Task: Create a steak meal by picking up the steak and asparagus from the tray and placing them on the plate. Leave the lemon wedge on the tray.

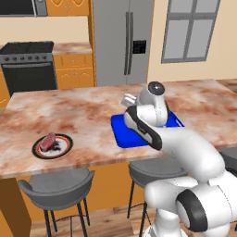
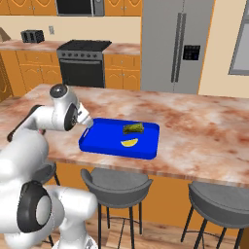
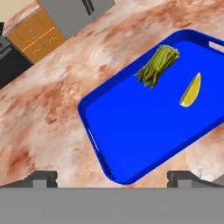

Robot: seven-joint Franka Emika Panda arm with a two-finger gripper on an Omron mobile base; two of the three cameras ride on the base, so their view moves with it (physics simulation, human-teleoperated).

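Gripper (image 3: 112, 178), jaws wide and empty, above the blue tray (image 3: 131, 144).
We count one asparagus (image 3: 157, 65) bundle, one lemon wedge (image 3: 191, 91), one steak (image 1: 47, 141) on the round plate (image 1: 64, 149).

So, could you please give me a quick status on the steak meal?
Pincer open, empty, over the tray's near end. Steak on the plate. Asparagus and lemon wedge on the tray. Nothing in the way.

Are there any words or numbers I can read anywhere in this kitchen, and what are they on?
None: no word, number or brand can be read anywhere.
Plate: a dark pattern in the centre, partly under the steak; not letters.
Fridge: a dark panel on the door, too small to read.
Tray, asparagus, lemon wedge: no writing.
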